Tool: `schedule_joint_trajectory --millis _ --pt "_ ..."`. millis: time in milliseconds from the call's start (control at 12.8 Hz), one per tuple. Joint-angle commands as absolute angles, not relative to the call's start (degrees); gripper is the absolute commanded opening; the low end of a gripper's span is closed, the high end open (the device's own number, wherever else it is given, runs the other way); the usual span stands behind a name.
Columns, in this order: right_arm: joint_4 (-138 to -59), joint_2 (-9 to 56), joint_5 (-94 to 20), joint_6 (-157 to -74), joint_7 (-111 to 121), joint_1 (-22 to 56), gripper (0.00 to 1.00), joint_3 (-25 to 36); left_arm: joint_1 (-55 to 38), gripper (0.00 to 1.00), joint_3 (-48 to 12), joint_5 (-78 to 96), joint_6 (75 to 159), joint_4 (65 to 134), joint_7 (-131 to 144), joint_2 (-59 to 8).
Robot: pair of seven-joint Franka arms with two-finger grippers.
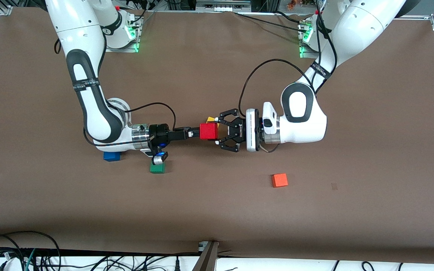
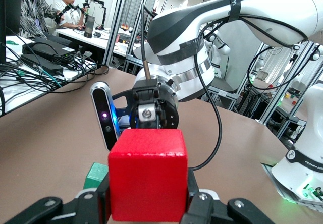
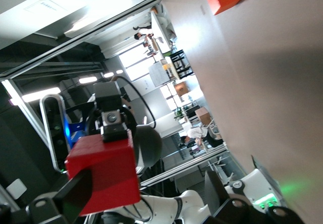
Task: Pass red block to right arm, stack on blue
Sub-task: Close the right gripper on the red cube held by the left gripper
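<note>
Front view. The red block (image 1: pixel 208 131) hangs in mid-air over the middle of the table (image 1: pixel 217 210), between the two arms. The left gripper (image 1: pixel 219 131), a black linked claw, has its fingers pinched on the block; the right gripper (image 1: pixel 198 132), slim and straight-fingered, meets the block from the right arm's end, but its fingers are open, not clamped. The blue cube (image 1: pixel 111 156) lies on the table under the right arm's wrist, with the green cube (image 1: pixel 158 168) beside it and nearer the camera. The orange-red cube (image 1: pixel 279 180) sits well apart, toward the left arm's end. A yellow object (image 1: pixel 211 119) peeks out by the red block. Arm bands carry print too small to read.

Left wrist view. The red block (image 2: pixel 147 173) sits between the left fingers (image 2: pixel 96 199); it looks rigid, light and smooth-faced, best held on two flat parallel sides.

Right wrist view. The red block (image 3: pixel 103 171) fills the foreground; no legible writing.
</note>
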State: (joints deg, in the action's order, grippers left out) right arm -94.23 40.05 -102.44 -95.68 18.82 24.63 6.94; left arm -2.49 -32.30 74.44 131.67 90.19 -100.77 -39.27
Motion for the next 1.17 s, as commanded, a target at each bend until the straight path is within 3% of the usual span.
schedule_joint_trajectory --millis 0,469,547,703,859,938,1016,1094 --pt "-95.3 39.1 -105.3 -94.3 20.2 24.6 1.00 6.8 -2.7 0.02 -32.3 76.6 130.8 89.6 -106.0 -40.3" --pt "-95.9 38.5 -108.3 -94.6 20.2 25.0 1.00 6.1 -3.2 0.00 -32.3 76.6 130.8 89.6 -105.7 -40.0" --pt "-95.9 38.4 -108.4 -94.8 20.3 25.1 0.89 6.1 -3.3 0.00 -32.4 76.6 130.8 89.5 -105.7 -40.1" --pt "-95.6 38.4 -108.4 -94.7 20.3 25.2 0.15 6.1 -3.9 0.00 -32.4 76.6 130.8 89.5 -105.6 -40.1" --pt "-95.5 38.4 -108.4 -94.6 20.3 25.2 0.02 6.1 -3.9 0.00 -32.4 76.6 130.8 89.5 -105.6 -40.1" --pt "-95.5 38.4 -108.4 -94.6 20.3 25.2 0.00 6.1 -3.9 0.11 -32.4 76.6 130.8 89.6 -105.6 -40.0" --pt "-95.5 38.4 -108.4 -94.6 20.3 25.2 0.00 6.1 -3.7 0.99 -32.4 76.7 130.8 89.6 -105.6 -39.9" --pt "-95.4 38.4 -108.4 -94.7 20.2 25.2 0.00 6.1 -3.7 1.00 -32.4 76.7 130.7 89.6 -105.2 -39.8"
